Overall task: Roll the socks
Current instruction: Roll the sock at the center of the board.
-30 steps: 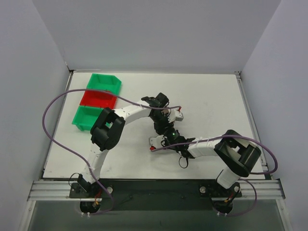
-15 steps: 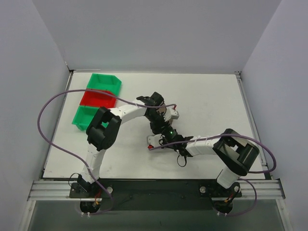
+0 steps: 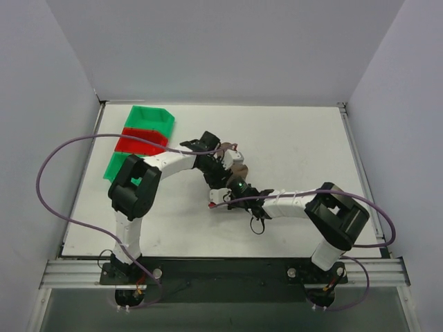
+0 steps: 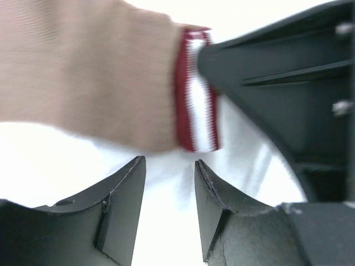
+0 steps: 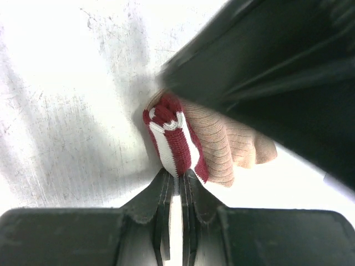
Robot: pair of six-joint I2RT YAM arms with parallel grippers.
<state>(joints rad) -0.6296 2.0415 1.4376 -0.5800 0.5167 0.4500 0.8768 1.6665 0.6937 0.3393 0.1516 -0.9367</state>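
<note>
The socks are one tan-brown knit bundle (image 4: 83, 72) with a maroon, white-striped cuff (image 4: 197, 94), lying mid-table (image 3: 238, 166). My right gripper (image 5: 177, 176) is shut on the cuff's edge (image 5: 172, 138), and the tan body (image 5: 227, 144) bunches just behind it. In the top view this right gripper (image 3: 220, 199) reaches in from the right. My left gripper (image 4: 169, 166) is open just short of the sock, with only bare table between its fingers (image 4: 130, 194). From above, the left gripper (image 3: 220, 173) sits right beside the right one.
A row of small bins stands at the back left: a green bin (image 3: 149, 117), a red bin (image 3: 142, 140) and a second green bin (image 3: 114, 166). A purple cable (image 3: 52, 183) loops off the left arm. White walls enclose the table (image 3: 304, 145).
The left gripper has opened wider and moved left, off the sock. The right gripper has shifted slightly left, still clamped on the cuff.
</note>
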